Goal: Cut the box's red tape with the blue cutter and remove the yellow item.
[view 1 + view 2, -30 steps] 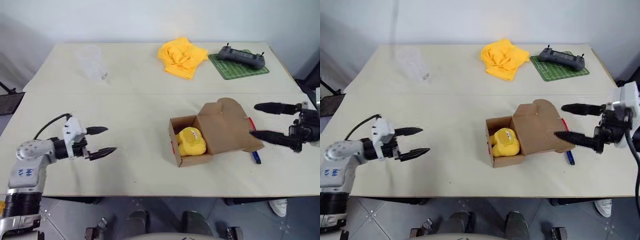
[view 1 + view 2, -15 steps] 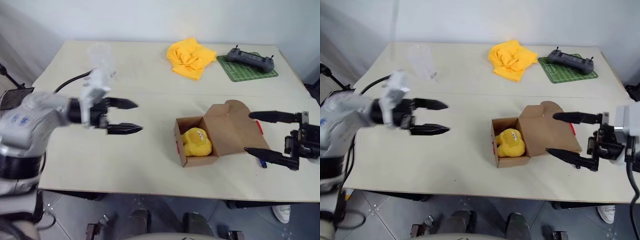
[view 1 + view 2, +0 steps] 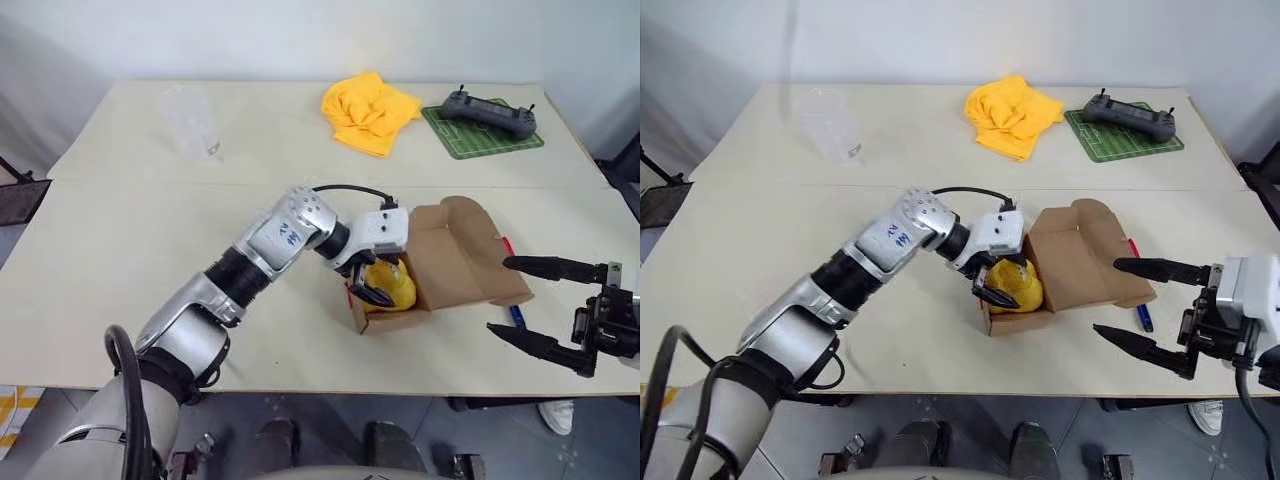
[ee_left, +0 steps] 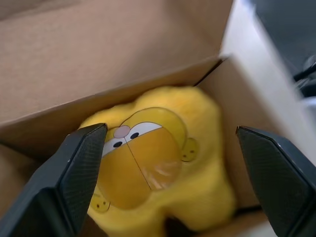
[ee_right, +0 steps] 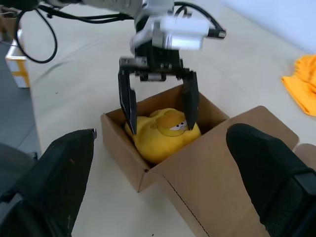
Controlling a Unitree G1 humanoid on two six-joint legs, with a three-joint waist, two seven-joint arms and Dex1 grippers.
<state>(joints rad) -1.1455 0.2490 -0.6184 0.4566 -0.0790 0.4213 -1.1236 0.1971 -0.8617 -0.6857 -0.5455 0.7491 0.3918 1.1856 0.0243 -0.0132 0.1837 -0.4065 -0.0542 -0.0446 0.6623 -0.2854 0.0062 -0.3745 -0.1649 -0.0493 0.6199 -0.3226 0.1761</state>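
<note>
- The box (image 3: 440, 265) lies open on the table (image 3: 150, 250), and the yellow item (image 5: 160, 133) sits inside it.
- The left gripper (image 5: 158, 101) has wide jaws, one finger on each side of the toy, holding nothing yet.
- The right gripper (image 3: 545, 305) is wide and empty, beside the box.
- The toy looks soft and light; it should squash a little, so a grip across its middle seems best.

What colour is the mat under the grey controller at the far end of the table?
Green with thin pale lines, like a playing field. The mat under the controller shows best in the left eye view.
</note>
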